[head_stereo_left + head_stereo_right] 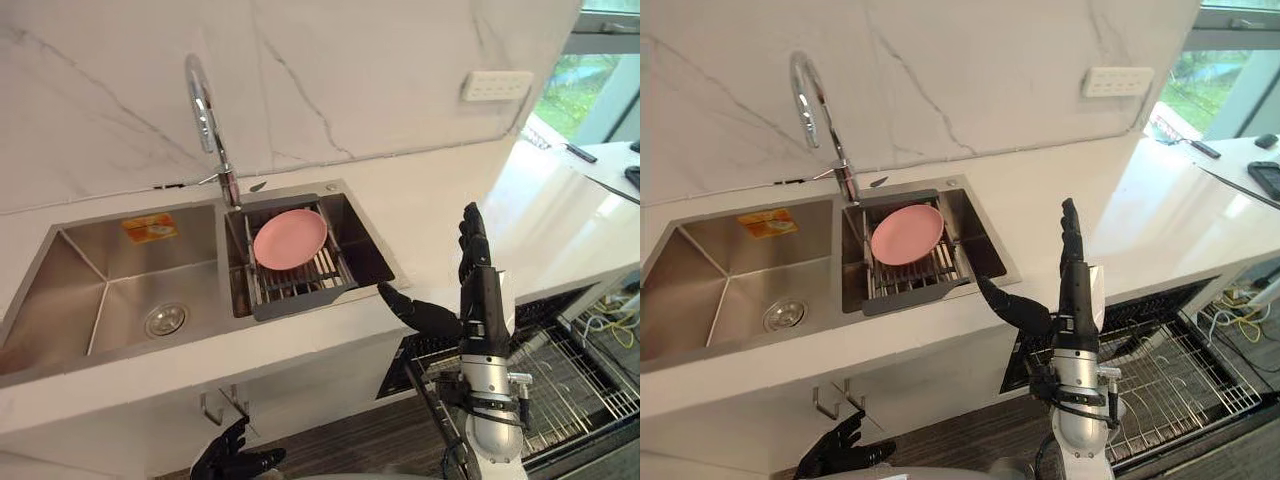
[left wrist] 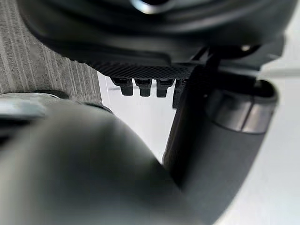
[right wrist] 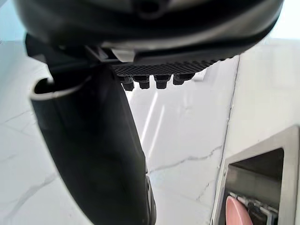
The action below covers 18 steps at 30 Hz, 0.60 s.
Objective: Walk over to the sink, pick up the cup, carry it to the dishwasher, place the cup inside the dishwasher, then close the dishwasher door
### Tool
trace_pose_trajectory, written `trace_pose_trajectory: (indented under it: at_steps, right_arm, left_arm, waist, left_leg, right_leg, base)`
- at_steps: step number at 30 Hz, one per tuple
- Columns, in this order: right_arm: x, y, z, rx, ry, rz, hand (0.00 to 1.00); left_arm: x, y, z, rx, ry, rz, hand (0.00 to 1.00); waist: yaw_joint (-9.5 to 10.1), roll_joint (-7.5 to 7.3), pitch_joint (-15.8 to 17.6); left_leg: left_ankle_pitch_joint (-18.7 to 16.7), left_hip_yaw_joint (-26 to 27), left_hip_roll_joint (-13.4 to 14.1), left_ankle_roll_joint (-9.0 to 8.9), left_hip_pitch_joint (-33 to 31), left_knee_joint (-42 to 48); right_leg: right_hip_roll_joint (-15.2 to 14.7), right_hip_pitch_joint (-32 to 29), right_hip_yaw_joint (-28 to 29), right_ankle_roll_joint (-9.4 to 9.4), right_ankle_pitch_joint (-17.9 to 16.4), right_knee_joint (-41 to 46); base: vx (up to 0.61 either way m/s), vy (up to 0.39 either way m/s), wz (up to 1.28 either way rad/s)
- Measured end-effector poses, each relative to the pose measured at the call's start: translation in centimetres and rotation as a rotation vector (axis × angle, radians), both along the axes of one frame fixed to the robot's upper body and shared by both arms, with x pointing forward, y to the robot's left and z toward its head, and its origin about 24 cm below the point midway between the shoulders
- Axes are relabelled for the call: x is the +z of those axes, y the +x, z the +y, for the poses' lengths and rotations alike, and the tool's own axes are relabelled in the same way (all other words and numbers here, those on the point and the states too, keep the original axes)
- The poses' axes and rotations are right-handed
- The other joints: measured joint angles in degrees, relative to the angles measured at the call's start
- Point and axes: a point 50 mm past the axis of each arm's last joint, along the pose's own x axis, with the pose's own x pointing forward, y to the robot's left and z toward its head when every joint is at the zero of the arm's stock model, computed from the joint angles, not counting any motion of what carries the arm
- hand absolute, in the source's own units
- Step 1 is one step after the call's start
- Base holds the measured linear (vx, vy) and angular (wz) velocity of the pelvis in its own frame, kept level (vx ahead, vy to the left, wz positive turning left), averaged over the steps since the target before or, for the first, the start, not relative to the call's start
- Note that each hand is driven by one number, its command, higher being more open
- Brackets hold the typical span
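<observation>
Two basins make up the steel sink. A pink plate leans in the drain rack set across the right basin, mid-frame. The right hand stands upright to the lower right of the plate, well apart from it, fingers straight, thumb flung wide, holding nothing. The left hand hangs at the bottom edge, fingers loosely spread. The dishwasher rack sits pulled out at lower right.

Right hand raised, fingers straight; left hand low, relaxed.
</observation>
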Motion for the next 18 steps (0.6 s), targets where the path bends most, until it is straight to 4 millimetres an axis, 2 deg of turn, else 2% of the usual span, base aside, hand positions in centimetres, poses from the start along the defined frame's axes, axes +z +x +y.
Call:
trace_pose_trajectory:
  at_steps: [2,3,4,5,7,8,9,10,11,15,16,18]
  right_arm:
    - [-0.3,0.3,0.5,0.043,-0.008,0.016,1.0]
    - [-0.7,0.5,0.9,0.069,-0.012,0.032,1.0]
    - [-1.0,0.6,1.0,0.085,-0.016,0.046,1.0]
    - [-1.2,0.8,1.1,0.092,-0.019,0.056,1.0]
    - [-1.9,0.8,1.0,0.098,-0.01,0.092,1.0]
    - [-1.9,0.8,1.1,0.106,-0.01,0.097,1.0]
    - [-1.8,0.8,1.1,0.11,-0.011,0.091,1.0]
    - [-1.5,1.0,1.1,0.12,-0.019,0.079,1.0]
    - [-1.3,1.2,1.1,0.132,-0.031,0.073,1.0]
    - [-1.3,1.1,-0.8,0.1,-0.077,0.101,1.0]
    - [-1.3,1.0,-1.5,0.069,-0.083,0.112,1.0]
    - [-1.5,0.9,-2.2,0.037,-0.071,0.13,1.0]
  left_arm:
    - [0.2,0.1,0.2,0.027,-0.002,-0.018,1.0]
    - [0.3,0.2,0.3,0.035,-0.002,-0.029,1.0]
    - [0.4,0.3,0.5,0.048,0.0,-0.035,1.0]
    - [0.4,0.3,0.5,0.056,0.0,-0.034,1.0]
    - [0.2,0.3,0.2,0.072,-0.015,-0.03,1.0]
    - [0.3,0.3,0.4,0.082,-0.011,-0.034,1.0]
    - [0.4,0.4,0.6,0.086,-0.01,-0.04,1.0]
    - [0.4,0.6,0.6,0.101,-0.009,-0.052,1.0]
    - [0.4,0.5,0.4,0.12,-0.016,-0.062,1.0]
    - [0.3,0.3,-0.2,0.163,-0.032,-0.081,1.0]
    - [0.3,0.2,-0.6,0.166,-0.042,-0.079,1.0]
    - [0.2,0.1,-0.8,0.163,-0.045,-0.077,1.0]
  waist:
    - [0.07,0.01,0.61]
    - [0.25,-0.19,1.04]
    - [0.42,-0.25,1.51]
    - [0.22,0.01,2.15]
    - [0.0,0.92,2.84]
    - [0.48,0.28,2.62]
    - [0.65,0.03,2.48]
    - [0.75,0.17,2.1]
    - [0.68,0.75,1.67]
    - [0.66,2.27,1.05]
    - [0.8,3.11,0.7]
    - [0.72,3.18,0.33]
  left_leg:
    - [-0.91,-1.37,0.3,0.31,-1.12,2.01]
    - [-1.58,-2.5,0.29,0.92,-1.71,2.75]
    - [-1.9,-3.87,0.29,1.24,-2.22,3.44]
    - [-2.15,-5.38,0.51,1.53,-2.34,4.18]
    - [-3.21,-8.2,1.42,1.31,-2.6,6.32]
    - [-4.52,-9.14,1.38,0.86,-3.79,8.6]
    - [-5.54,-9.37,1.21,0.53,-4.6,10.3]
    - [-7.36,-9.6,1.46,0.05,-6.33,13.04]
    - [-8.26,-8.48,2.52,-0.15,-8.28,14.55]
    - [-7.33,-1.01,8.04,0.39,-10.53,15.32]
    - [-6.39,-0.85,8.0,-0.86,-11.25,15.3]
    - [-5.07,-0.8,6.95,-0.91,-10.38,12.56]
  right_leg:
    - [-0.07,1.01,-1.09,-0.22,-0.03,-0.5]
    - [0.1,1.63,-1.5,-1.78,-0.26,-0.77]
    - [0.6,1.8,-1.07,-4.68,-0.39,-0.04]
    - [1.26,1.48,-0.01,-6.79,0.02,2.15]
    - [3.33,-0.47,3.27,-8.28,-0.09,6.96]
    - [3.83,0.05,3.31,-7.56,0.62,3.51]
    - [3.75,0.29,3.21,-5.86,-0.25,2.7]
    - [3.65,1.02,2.34,-2.34,-2.46,1.61]
    - [3.83,0.31,1.59,-0.13,-2.93,1.43]
    - [4.26,0.67,-2.05,-0.11,-2.91,-0.57]
    - [4.12,1.07,-2.98,0.69,-2.47,-1.39]
    - [3.48,2.9,-4.17,1.68,-1.32,-4.32]
  base:
    - [0.02,0.043,0.35]
    - [0.01,0.056,0.48]
    - [0.02,0.072,0.62]
    - [0.01,0.045,0.61]
    - [-0.01,0.025,0.72]
    - [-0.02,-0.018,0.62]
    - [0.0,-0.072,0.46]
    - [0.02,-0.079,0.34]
    - [0.05,-0.07,0.36]
    - [0.11,-0.056,0.45]
    - [0.14,-0.008,0.54]
    - [0.19,0.009,0.47]
